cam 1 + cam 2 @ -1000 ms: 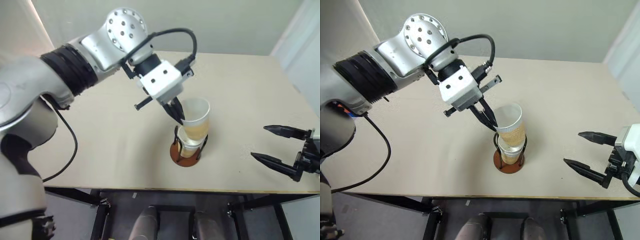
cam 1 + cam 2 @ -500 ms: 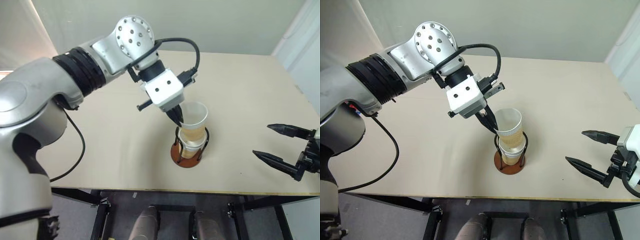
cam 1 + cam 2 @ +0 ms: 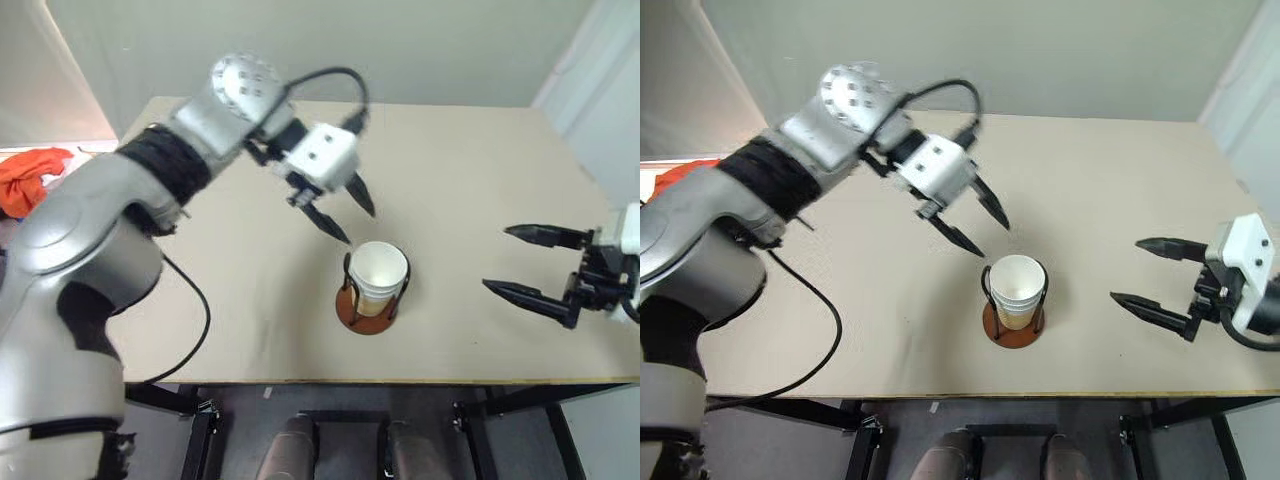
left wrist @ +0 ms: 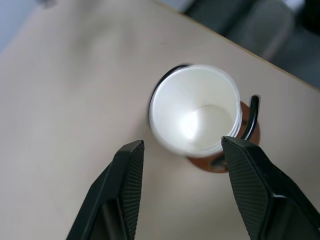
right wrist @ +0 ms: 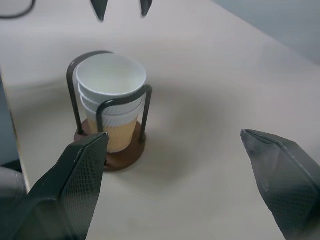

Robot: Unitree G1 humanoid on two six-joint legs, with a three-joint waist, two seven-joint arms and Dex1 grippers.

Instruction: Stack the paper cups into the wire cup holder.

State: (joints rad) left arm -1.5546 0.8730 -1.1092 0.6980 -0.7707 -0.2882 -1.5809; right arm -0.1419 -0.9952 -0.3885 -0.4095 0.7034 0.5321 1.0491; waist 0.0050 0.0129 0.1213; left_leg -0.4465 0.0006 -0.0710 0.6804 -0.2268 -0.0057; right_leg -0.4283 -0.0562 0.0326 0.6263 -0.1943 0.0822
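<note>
With three paper cups (image 5: 111, 95) nested in the wire cup holder (image 5: 112, 150) near the table's (image 3: 480, 170) front edge, left gripper (image 3: 345, 212) hangs spread, empty, just left; right gripper (image 3: 528, 262) spread, empty, well right. Risk: either arm's swing clipping the wires and toppling the stack.

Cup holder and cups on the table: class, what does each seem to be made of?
Wire cup holder: thin dark metal-looking wire loops on a reddish-brown disc base, possibly wood or plastic. Paper cups: matte white paper by their look, thin rolled rims, ribbed tan lower band.
</note>
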